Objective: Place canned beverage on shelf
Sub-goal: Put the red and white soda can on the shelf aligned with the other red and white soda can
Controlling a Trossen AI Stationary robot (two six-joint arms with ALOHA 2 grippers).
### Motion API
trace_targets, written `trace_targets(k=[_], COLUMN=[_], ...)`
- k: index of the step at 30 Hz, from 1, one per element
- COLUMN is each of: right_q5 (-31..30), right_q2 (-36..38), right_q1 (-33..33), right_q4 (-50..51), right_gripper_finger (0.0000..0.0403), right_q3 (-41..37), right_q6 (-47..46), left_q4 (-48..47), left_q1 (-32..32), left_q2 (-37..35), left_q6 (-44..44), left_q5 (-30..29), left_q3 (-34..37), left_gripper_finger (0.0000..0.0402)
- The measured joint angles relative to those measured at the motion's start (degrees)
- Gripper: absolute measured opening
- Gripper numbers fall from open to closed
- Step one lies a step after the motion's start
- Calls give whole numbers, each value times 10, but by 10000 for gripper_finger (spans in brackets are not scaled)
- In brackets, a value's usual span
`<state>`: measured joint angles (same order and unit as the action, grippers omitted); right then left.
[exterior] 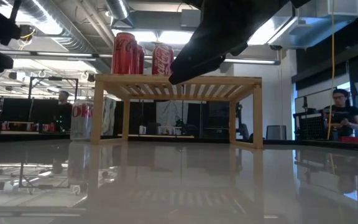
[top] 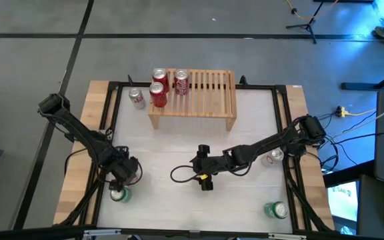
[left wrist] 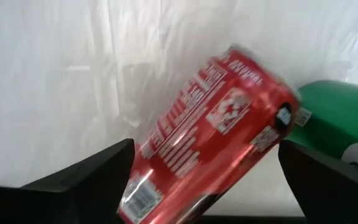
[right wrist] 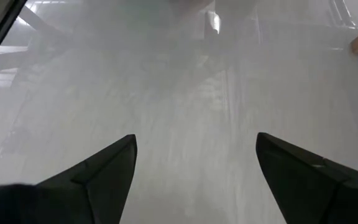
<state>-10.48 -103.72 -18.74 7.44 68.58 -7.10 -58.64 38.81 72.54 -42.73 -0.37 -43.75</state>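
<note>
Three red cans stand on the left end of the low pale-wood shelf [top: 202,93] with its slatted top and open-framed side legs: two at the back [top: 160,77] [top: 181,81] and one at the front left corner [top: 158,95]. One silver can [top: 136,98] stands on the table just beside the shelf's left leg. Another silver can [top: 273,157] stands near the right arm, one green can [top: 277,211] stands at the table's near right corner, and a second green can [top: 118,194] stands under the left gripper [top: 122,177].

In the left wrist view a tilted red can [left wrist: 213,134] with white lettering lies between the left gripper's wide-spread fingers [left wrist: 86,180], with the green can close behind it; whether the pads touch the red can cannot be told. The right gripper [right wrist: 194,171] hangs released and empty over bare table, near its middle.

The table [top: 245,133] is glossy white with a black frame and pale wooden edges, on a grey floor. Beyond it, the low view shows ceiling lights, ducts and a person [exterior: 344,115] seated at right.
</note>
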Motion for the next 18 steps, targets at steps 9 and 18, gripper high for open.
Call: trace_targets(k=[9,18], right_q5=[0,0], right_q2=[0,0], right_q1=[0,0], right_q4=[1,5], right_gripper_finger=[326,326], right_q3=[0,0], right_q6=[-19,-18], left_q4=[48,49], left_q1=[0,11], left_q2=[2,5], left_q6=[-6,-8], left_q5=[-3,-48], left_q3=[2,5], left_gripper_finger=[385,385])
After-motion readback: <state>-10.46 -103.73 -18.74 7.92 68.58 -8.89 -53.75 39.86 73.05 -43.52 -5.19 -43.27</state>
